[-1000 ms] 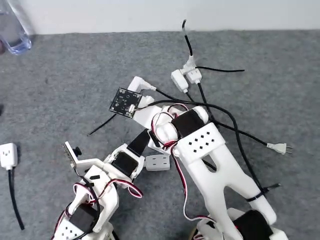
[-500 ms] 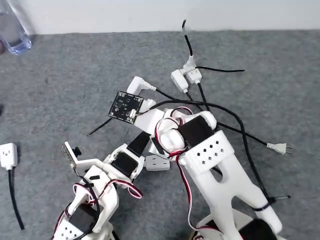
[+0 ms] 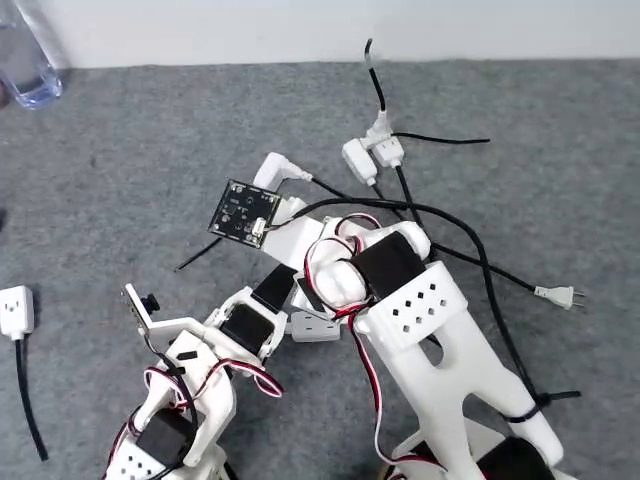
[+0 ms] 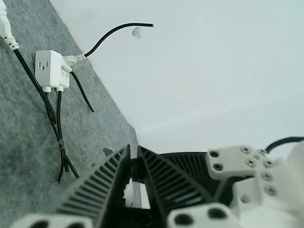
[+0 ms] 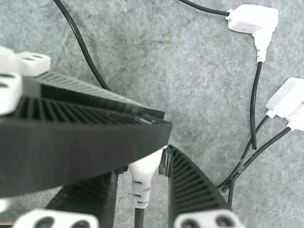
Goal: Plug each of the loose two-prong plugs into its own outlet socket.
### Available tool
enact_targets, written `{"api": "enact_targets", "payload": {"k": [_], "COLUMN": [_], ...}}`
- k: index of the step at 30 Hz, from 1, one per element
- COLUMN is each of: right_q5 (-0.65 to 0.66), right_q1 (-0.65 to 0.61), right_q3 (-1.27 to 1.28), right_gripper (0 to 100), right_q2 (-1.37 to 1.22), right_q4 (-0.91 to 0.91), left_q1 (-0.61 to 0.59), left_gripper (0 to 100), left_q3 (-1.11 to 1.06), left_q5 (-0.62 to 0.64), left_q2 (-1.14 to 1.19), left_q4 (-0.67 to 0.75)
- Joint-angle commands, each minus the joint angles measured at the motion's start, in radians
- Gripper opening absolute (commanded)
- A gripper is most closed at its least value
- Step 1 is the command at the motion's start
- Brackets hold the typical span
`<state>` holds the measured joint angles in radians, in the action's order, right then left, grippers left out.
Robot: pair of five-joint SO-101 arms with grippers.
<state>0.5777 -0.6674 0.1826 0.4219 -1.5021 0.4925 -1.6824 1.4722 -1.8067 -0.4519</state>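
Currently, a white two-prong plug [image 5: 142, 178] is pinched by the right gripper [image 5: 164, 142], near the high view's middle. The left gripper [image 4: 134, 152] is pressed together with nothing seen between its fingers. Prongs should be squared to the outlet block [image 3: 315, 326], lower centre, before being pushed.

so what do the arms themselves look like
Both are white printed shells around black servo blocks. The right arm has a plate with a grid of diamond-shaped holes; red, white and black wires loop by its joints, and on the left arm too. The left pincer and right pincer have black ribbed fingers. A dark camera board sits on the right wrist.
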Motion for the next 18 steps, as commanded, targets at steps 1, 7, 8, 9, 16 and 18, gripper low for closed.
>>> {"api": "enact_targets", "payload": {"k": [1, 7, 8, 9, 16, 18], "right_q5": [-0.012, -0.012, -0.012, -0.012, -0.034, -0.037], "right_q1": [-0.028, -0.027, -0.027, -0.027, -0.028, -0.030], "right_q3": [-0.101, -0.114, -0.114, -0.114, -0.192, -0.218], "right_gripper": [0.8, 0.8, 0.8, 0.8, 0.8, 0.8], "right_q2": [0.036, 0.038, 0.038, 0.038, 0.038, 0.038], "right_q4": [0.012, 0.010, 0.010, 0.010, -0.039, -0.051], "left_q1": [0.000, 0.000, 0.000, 0.000, 0.000, 0.000], "left_gripper": [3, 3, 3, 3, 3, 3], "left_q3": [-0.001, -0.001, -0.001, -0.001, -0.001, -0.001], "left_q5": [0.008, 0.008, 0.008, 0.008, 0.008, 0.008], "left_q2": [-0.009, -0.009, -0.009, -0.009, -0.009, -0.009], "left_q4": [-0.009, -0.009, -0.009, -0.009, -0.009, -0.009]}}
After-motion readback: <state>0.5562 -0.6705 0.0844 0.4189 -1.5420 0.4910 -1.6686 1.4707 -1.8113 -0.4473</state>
